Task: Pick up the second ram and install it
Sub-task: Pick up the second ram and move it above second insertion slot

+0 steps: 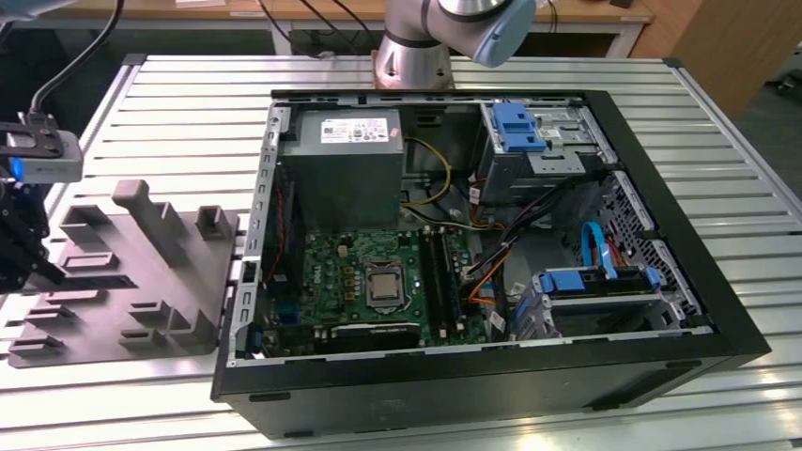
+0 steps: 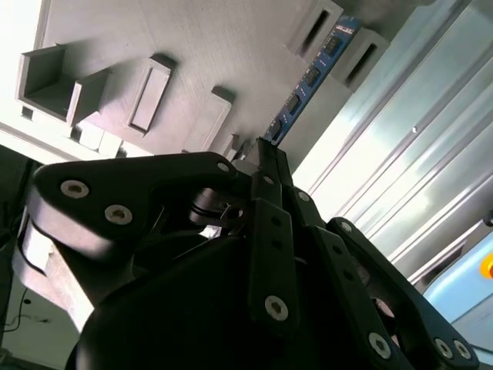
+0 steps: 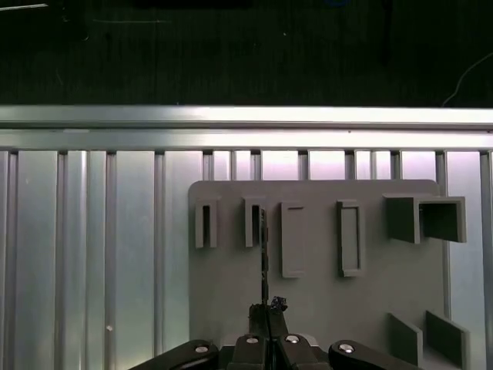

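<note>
Second ram (image 2: 308, 81) x1, pinched in tool (image 3: 266, 308), at 1 grey holder (image 3: 323, 301)

The tool (image 3: 267, 310) pinches one end of the ram (image 3: 263, 254), seen edge-on as a thin dark line, at a slot of the grey rack (image 3: 323, 308) on the slatted desk (image 3: 92, 247)

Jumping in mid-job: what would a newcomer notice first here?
The open computer case with its green motherboard dominates the exterior view's centre. On that view's left sits a grey slotted holder, where, in the second wrist view, the tool pinches the blue second ram above the slots.
</note>
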Robot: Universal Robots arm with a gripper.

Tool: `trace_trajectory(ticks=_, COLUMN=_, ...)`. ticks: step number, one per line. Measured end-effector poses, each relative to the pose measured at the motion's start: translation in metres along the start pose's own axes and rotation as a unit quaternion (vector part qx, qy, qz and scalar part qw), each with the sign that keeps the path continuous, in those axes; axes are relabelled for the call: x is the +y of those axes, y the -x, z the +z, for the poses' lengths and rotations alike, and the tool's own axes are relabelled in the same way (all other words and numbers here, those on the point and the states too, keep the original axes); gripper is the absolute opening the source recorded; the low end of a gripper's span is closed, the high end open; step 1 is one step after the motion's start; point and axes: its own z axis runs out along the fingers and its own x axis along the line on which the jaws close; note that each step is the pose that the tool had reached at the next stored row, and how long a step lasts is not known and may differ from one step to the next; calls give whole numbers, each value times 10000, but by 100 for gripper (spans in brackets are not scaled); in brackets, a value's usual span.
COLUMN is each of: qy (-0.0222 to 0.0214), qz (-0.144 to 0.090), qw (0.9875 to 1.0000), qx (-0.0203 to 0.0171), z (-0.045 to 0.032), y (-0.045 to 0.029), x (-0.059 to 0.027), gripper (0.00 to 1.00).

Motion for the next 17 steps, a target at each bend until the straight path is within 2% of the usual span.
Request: trace_trajectory(ticks=17, qy=0, qz=1, qw=10000, qx=0, z=-482, y=23, x=12, gripper=11)
